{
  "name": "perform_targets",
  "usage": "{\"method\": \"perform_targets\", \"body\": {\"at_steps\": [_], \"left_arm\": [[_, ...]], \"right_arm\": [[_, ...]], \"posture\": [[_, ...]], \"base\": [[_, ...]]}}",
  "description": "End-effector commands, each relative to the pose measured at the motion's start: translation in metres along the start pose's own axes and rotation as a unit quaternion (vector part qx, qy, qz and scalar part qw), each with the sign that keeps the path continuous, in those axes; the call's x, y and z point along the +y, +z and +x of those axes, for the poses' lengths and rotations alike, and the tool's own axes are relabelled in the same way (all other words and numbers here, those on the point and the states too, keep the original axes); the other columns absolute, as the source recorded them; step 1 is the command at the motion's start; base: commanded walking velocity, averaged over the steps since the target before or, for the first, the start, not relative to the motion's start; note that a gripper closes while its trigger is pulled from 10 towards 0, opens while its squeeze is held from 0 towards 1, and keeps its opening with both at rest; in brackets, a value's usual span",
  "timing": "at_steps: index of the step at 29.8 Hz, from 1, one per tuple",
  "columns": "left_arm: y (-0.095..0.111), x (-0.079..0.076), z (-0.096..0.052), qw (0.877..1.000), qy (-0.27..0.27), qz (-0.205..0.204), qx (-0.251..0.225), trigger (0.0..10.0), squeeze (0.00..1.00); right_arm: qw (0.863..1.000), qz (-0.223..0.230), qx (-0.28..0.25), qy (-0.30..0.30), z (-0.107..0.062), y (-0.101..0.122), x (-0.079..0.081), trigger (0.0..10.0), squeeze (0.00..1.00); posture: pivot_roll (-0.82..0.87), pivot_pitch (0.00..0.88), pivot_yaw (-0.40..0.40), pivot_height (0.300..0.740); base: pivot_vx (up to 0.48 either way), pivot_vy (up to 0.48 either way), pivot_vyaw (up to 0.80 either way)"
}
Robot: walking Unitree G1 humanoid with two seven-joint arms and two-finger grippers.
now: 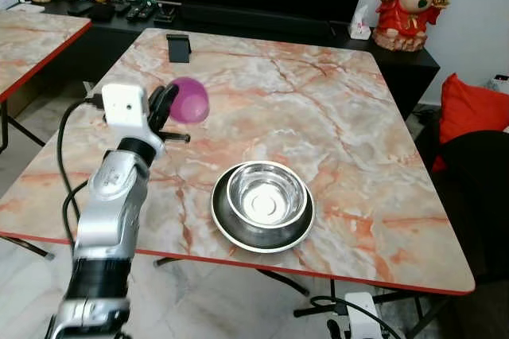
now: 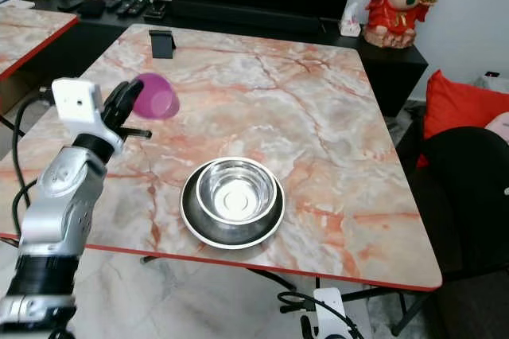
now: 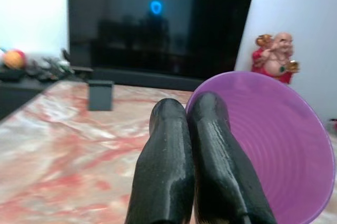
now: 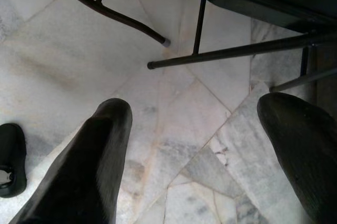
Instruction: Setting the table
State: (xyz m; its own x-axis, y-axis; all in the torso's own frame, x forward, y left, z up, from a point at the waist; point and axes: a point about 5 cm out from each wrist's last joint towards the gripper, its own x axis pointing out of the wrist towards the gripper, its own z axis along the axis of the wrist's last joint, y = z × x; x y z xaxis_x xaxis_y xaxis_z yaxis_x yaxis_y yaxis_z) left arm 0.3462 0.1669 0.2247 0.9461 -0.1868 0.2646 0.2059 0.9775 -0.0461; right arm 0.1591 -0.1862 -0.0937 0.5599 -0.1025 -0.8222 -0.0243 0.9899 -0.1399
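OK, my left gripper (image 1: 169, 105) is pinched tight on the purple cup's (image 1: 190, 100) rim, holding it tilted above the marble table (image 1: 334, 108), well apart from the steel bowl (image 1: 266, 195) on its plate (image 1: 262, 235). Right gripper (image 4: 197, 145) hangs wide open over floor.

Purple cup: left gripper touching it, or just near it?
Touching. In the left wrist view the left gripper has its two fingers pressed together on the rim of the purple cup, pinching its wall, with the cup held above the table.
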Motion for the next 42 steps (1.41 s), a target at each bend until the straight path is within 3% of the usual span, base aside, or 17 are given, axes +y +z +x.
{"method": "perform_targets", "body": {"at_steps": [1, 3, 7, 11, 15, 28, 42], "left_arm": [[-0.006, -0.002, 0.012, 0.999, 0.002, -0.007, 0.044, 10.0, 0.0], [-0.016, -0.002, 0.017, 0.996, 0.0, 0.013, 0.09, 10.0, 0.0], [-0.023, 0.0, 0.022, 0.991, 0.016, 0.025, 0.129, 10.0, 0.0], [-0.031, 0.001, 0.021, 0.979, 0.036, 0.004, 0.201, 10.0, 0.0], [-0.03, 0.001, 0.016, 0.972, 0.036, 0.007, 0.233, 10.0, 0.0], [-0.028, 0.0, 0.008, 0.958, 0.031, -0.021, 0.284, 10.0, 0.0], [-0.027, -0.006, 0.005, 0.953, 0.027, -0.007, 0.302, 10.0, 0.0]], "right_arm": [[1.0, -0.003, 0.004, -0.005, 0.0, -0.002, -0.005, 10.0, 0.0], [1.0, -0.003, 0.004, -0.006, 0.0, -0.003, -0.005, 10.0, 0.0], [1.0, -0.003, 0.005, -0.006, -0.001, -0.003, -0.005, 10.0, 0.0], [1.0, -0.003, 0.006, -0.005, -0.001, -0.004, -0.005, 10.0, 0.0], [1.0, -0.006, 0.008, -0.003, -0.001, -0.005, -0.004, 10.0, 0.0], [1.0, -0.004, 0.009, -0.003, -0.001, -0.006, -0.003, 10.0, 0.0], [1.0, -0.002, 0.009, -0.005, -0.001, -0.005, -0.005, 10.0, 0.0]], "posture": [[0.0, 0.0, -0.103, 0.74], [-0.01, 0.0, -0.105, 0.74], [-0.01, 0.0, -0.103, 0.74], [-0.02, 0.0, -0.101, 0.74], [-0.01, 0.0, -0.099, 0.74], [-0.01, 0.0, -0.092, 0.74], [-0.01, 0.0, -0.096, 0.74]], "base": [[0.0, 0.0, 0.0], [0.0, 0.0, 0.0], [0.0, 0.0, 0.0], [0.0, 0.0, 0.0], [0.0, 0.0, 0.0], [0.0, 0.0, 0.0], [0.0, 0.0, 0.0]]}}
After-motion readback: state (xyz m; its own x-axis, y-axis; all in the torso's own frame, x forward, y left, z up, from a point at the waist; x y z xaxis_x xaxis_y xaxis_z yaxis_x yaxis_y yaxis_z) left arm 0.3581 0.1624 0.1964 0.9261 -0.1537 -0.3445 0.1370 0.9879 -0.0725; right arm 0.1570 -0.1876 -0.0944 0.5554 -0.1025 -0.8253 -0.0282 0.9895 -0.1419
